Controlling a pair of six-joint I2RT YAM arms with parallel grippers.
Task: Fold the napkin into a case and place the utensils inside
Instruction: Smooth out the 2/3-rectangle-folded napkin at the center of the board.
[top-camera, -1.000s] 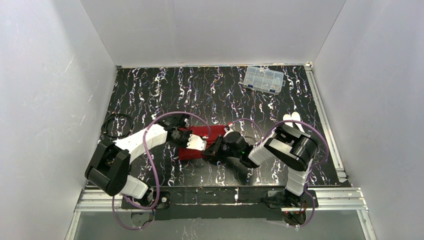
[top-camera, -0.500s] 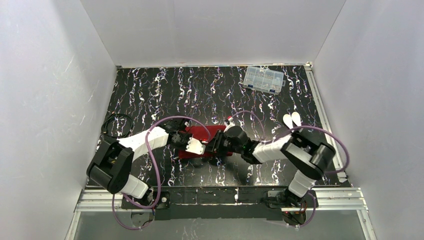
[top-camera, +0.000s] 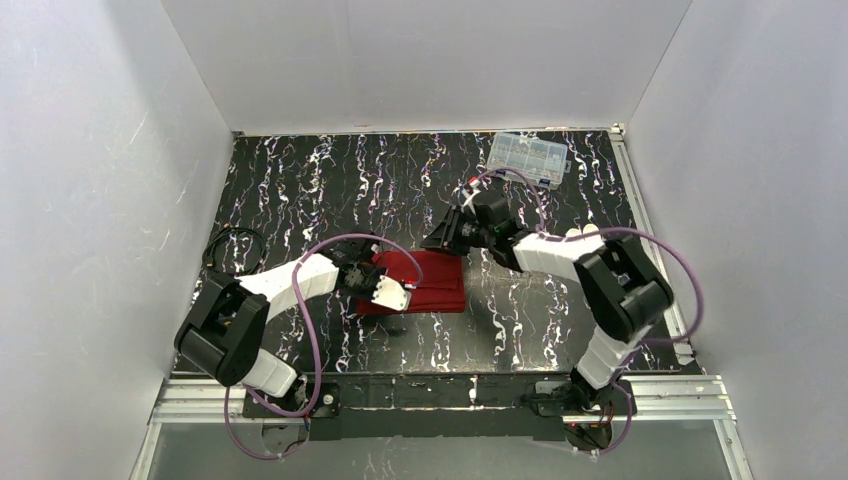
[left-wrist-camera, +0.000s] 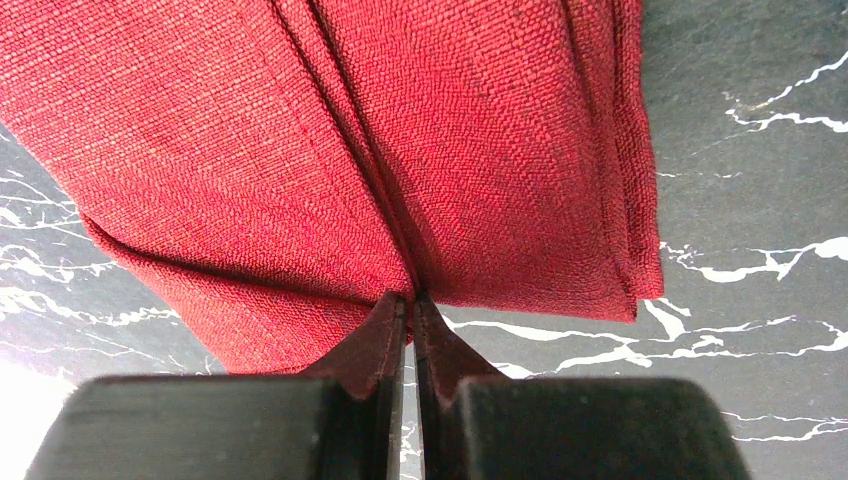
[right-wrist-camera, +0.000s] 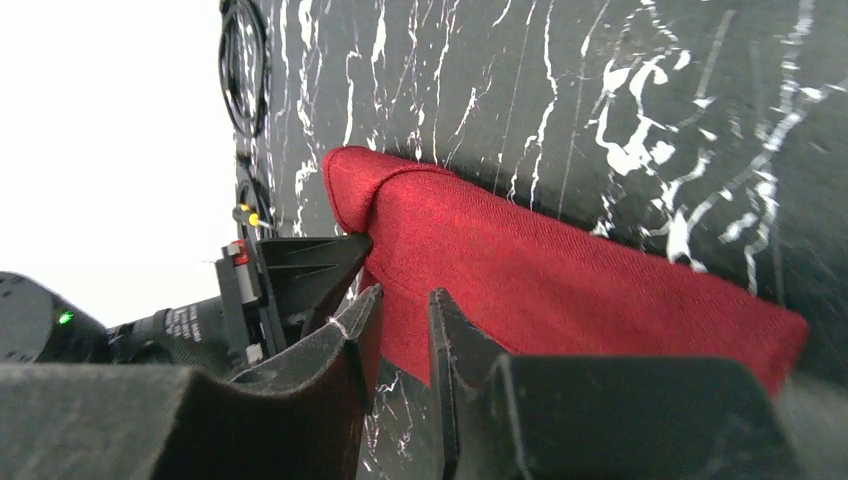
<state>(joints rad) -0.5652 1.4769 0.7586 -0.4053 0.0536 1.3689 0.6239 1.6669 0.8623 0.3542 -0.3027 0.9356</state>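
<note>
You have nothing legible to work from here. The only print is a short line of small white lettering on the left arm's black wrist housing, seen from the right wrist camera, and it is too small and blurred for you to read.

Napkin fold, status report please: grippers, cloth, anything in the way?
Left gripper shut, pinching napkin at its edge. Right gripper open, empty, hovering beyond the far edge. Napkin folded oblong, lying flat. No obstruction seen near it.
</note>
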